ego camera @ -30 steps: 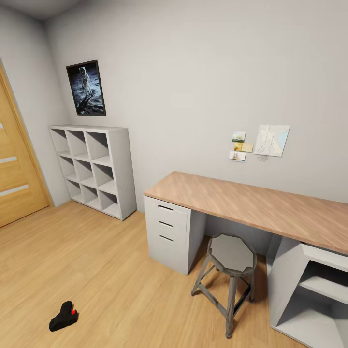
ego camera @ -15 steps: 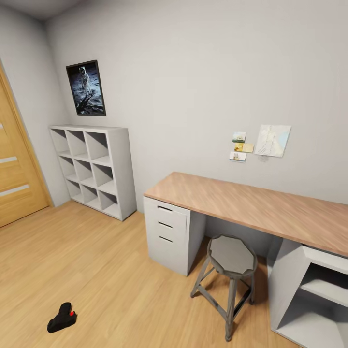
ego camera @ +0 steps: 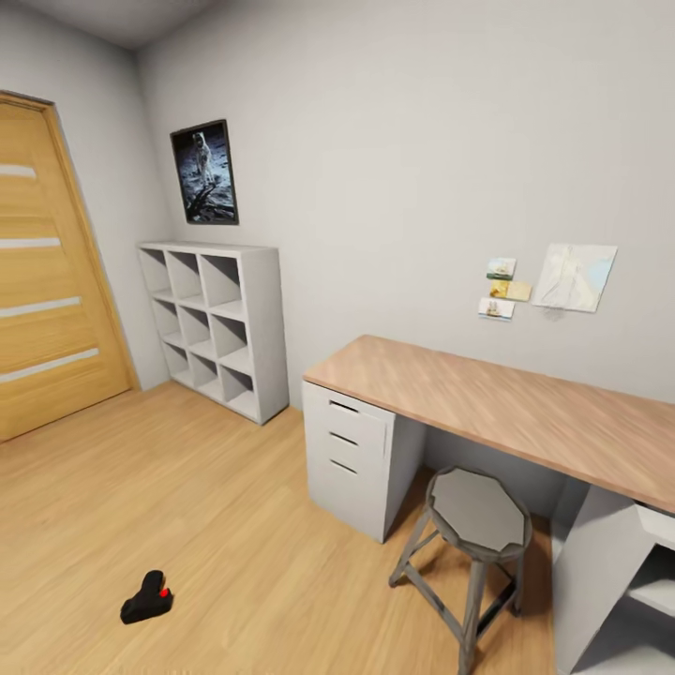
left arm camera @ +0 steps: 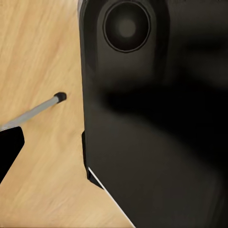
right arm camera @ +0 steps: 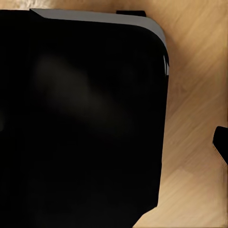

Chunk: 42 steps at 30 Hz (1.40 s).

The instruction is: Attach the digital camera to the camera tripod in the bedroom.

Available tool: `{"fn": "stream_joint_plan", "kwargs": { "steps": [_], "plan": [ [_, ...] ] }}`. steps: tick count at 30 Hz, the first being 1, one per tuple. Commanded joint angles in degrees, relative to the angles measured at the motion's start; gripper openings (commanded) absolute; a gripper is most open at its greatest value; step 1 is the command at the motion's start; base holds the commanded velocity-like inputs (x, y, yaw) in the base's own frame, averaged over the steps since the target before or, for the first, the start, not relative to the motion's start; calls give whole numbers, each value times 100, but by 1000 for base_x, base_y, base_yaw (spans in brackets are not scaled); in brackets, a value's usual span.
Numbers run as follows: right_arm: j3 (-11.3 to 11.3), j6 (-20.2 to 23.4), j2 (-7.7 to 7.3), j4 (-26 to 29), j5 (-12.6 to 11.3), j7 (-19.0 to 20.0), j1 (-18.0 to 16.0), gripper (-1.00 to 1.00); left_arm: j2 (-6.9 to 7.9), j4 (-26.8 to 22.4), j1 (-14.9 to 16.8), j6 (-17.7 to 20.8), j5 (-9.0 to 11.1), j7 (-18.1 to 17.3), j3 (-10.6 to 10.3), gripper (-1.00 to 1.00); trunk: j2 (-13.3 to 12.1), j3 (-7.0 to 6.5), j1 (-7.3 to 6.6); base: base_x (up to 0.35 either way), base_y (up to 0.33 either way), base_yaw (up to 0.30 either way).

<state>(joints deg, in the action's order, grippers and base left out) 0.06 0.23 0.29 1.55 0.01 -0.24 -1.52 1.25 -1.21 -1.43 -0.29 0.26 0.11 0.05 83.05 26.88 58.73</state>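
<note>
Head view: high vantage, looking forward and down across a room corner. It takes in the door [ego camera: 52, 272] at left, the shelf [ego camera: 217, 326] and poster [ego camera: 204, 172] on the far wall, the desk [ego camera: 506, 403] and stool [ego camera: 478, 511] at right, and a wide stretch of floor [ego camera: 216, 525] in front.

Left wrist view: aimed down at the floor [left arm camera: 42, 57], very close to a black body [left arm camera: 156, 118] that blocks most of the frame; a thin silver leg [left arm camera: 33, 111] with a black foot crosses the boards.

Right wrist view: likewise aimed down, with a black body [right arm camera: 80, 118] hard against the lens and floor [right arm camera: 194, 95] along one edge.

Shared ground: the light wood floor, common to all three views.
</note>
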Motion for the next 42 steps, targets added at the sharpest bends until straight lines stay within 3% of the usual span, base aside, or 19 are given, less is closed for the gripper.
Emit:
{"fn": "stream_joint_plan", "kwargs": {
  "steps": [1,27,42],
  "plan": [
    [1,3,0,2,0,-2,-2,100,2,-10,0,-4,4,2,1,100,2,5,0,10,-8,268],
    [2,-24,-2,3,0,-2,-15,100,10,-12,65,-157,25,2,17,100,2,5,0,17,-11,281],
    [2,-31,-3,3,-1,-2,-15,100,15,-19,103,-180,57,-25,284,100,2,5,0,211,-162,284]
  ]
}}
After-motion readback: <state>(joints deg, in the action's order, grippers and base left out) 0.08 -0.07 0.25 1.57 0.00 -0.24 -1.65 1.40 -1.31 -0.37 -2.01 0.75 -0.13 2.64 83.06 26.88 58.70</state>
